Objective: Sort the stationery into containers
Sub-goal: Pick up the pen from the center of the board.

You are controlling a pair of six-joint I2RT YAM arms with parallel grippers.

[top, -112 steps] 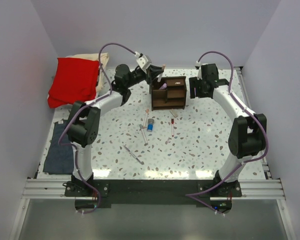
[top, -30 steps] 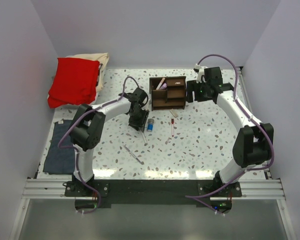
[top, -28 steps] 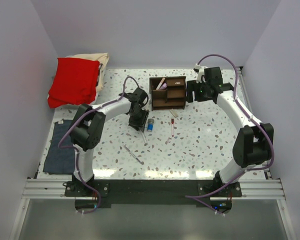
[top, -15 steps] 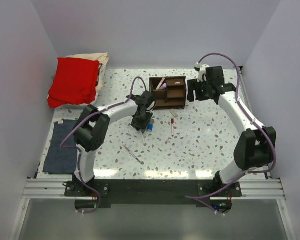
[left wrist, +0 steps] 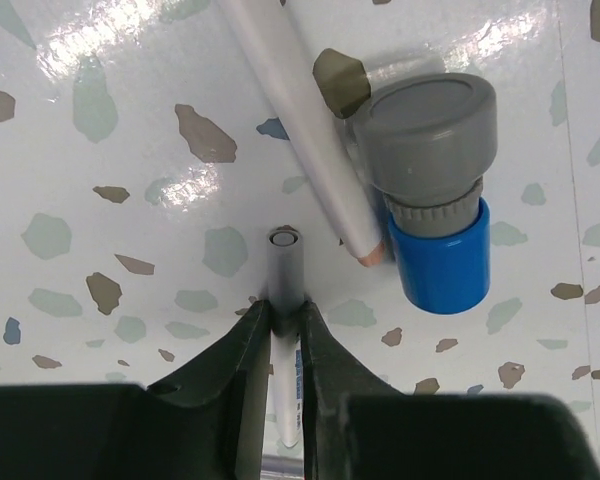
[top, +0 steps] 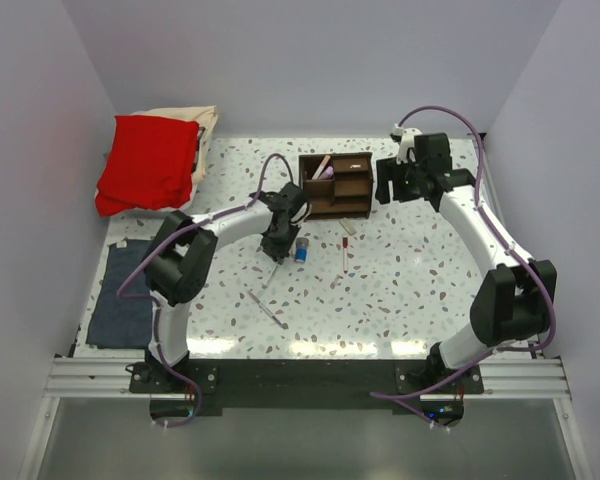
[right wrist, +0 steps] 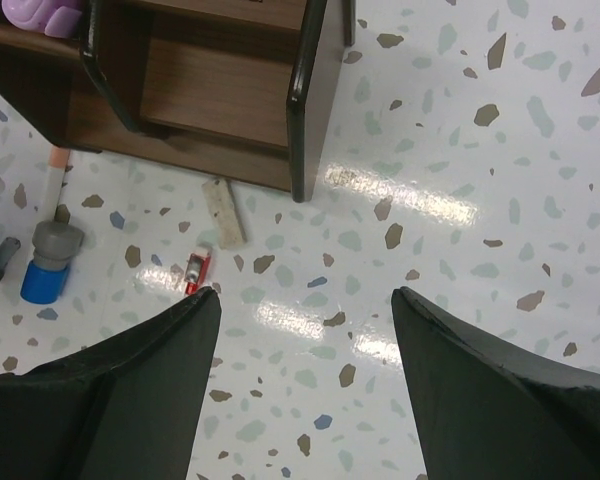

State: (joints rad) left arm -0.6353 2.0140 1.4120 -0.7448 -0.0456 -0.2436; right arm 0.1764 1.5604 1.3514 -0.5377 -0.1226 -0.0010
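Note:
My left gripper (top: 278, 243) is low over the table, left of the stubby blue-and-grey cylinder (top: 300, 251). In the left wrist view its jaws (left wrist: 284, 305) are shut on a thin grey-white pen (left wrist: 284, 262), whose free end slants down-left in the top view (top: 270, 273). A white pencil (left wrist: 300, 130) lies against the cylinder (left wrist: 435, 200). A red pen (top: 345, 257) and a silvery pen (top: 267, 308) lie on the table. The brown wooden organizer (top: 337, 186) holds pink items. My right gripper (top: 393, 186) is open and empty beside its right side (right wrist: 305, 295).
A small beige piece (right wrist: 223, 212) lies in front of the organizer (right wrist: 305, 100), near the red pen's tip (right wrist: 195, 272). A red cloth (top: 148, 160) is at the back left and a folded blue-grey cloth (top: 120, 295) at the left edge.
My left gripper came from the organizer down to the table, shut on the grey-white pen and tilted it off its earlier spot. The right arm shifted only slightly.

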